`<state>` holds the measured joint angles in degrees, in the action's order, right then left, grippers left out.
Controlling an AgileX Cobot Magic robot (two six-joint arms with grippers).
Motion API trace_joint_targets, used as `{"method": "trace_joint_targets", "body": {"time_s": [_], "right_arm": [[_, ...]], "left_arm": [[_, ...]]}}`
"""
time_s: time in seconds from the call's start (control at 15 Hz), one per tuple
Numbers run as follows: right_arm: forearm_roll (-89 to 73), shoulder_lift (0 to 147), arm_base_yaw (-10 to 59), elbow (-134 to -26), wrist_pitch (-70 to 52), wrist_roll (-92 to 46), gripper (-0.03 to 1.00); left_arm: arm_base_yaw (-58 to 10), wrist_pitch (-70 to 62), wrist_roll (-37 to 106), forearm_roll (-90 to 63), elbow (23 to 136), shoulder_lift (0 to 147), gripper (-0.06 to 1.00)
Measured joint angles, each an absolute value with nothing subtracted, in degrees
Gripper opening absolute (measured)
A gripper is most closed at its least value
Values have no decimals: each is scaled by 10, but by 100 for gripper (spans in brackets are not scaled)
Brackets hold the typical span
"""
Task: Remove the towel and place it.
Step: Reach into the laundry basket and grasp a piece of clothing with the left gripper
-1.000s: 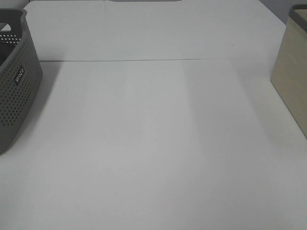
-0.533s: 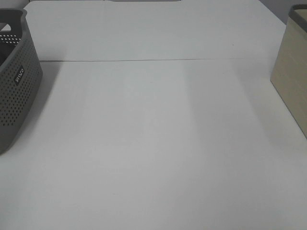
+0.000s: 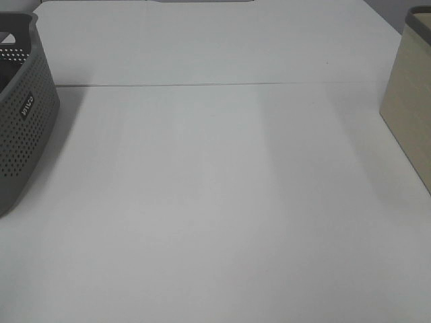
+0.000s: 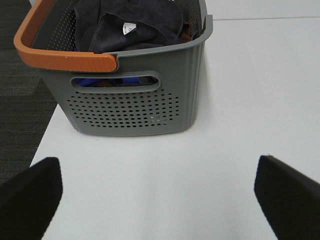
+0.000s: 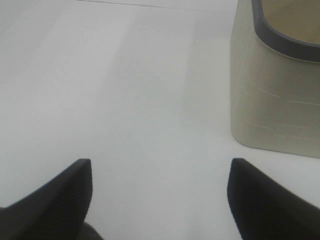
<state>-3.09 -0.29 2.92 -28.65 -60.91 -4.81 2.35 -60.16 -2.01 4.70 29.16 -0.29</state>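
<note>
The dark charcoal towel [image 4: 132, 25] lies bunched inside a grey perforated basket [image 4: 135, 107], with a small white tag showing on top. The basket has an orange handle [image 4: 55, 57] and stands at the table's left edge [image 3: 20, 128]. My left gripper [image 4: 157, 192] is open, its two black fingers wide apart above the bare table, short of the basket and touching nothing. My right gripper [image 5: 160, 200] is open too, over empty tabletop. Neither gripper shows in the exterior high view.
A beige bin [image 5: 275, 85] with a dark rim stands at the table's right edge [image 3: 411, 101], beside my right gripper. Something blue [image 4: 107, 81] shows through the basket's handle slot. A seam [image 3: 215, 85] crosses the white table.
</note>
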Motion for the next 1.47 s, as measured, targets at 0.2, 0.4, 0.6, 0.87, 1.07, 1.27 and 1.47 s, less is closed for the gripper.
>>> {"method": "trace_joint_targets", "body": {"time_s": [0.2, 0.4, 0.6, 0.87, 1.07, 1.27, 1.47], "right_arm": [[-31, -3, 29, -286, -609, -48, 73], [-31, -3, 29, -286, -609, -48, 73], [-31, -3, 29, -286, -609, -48, 73], [-31, -3, 29, -286, -609, -48, 73], [-31, -3, 29, -286, -609, -48, 73], [-31, -3, 29, -286, -609, -48, 73], [-31, -3, 29, -286, -609, -48, 73]], "left_arm": [[23, -602, -20, 47, 292, -3, 99], [23, -602, -20, 47, 292, -3, 99], [23, -602, -20, 47, 292, -3, 99], [23, -602, -20, 47, 292, -3, 99], [23, -602, -20, 47, 292, -3, 99], [23, -602, -20, 47, 292, -3, 99], [23, -602, -20, 46, 292, -3, 99]]}}
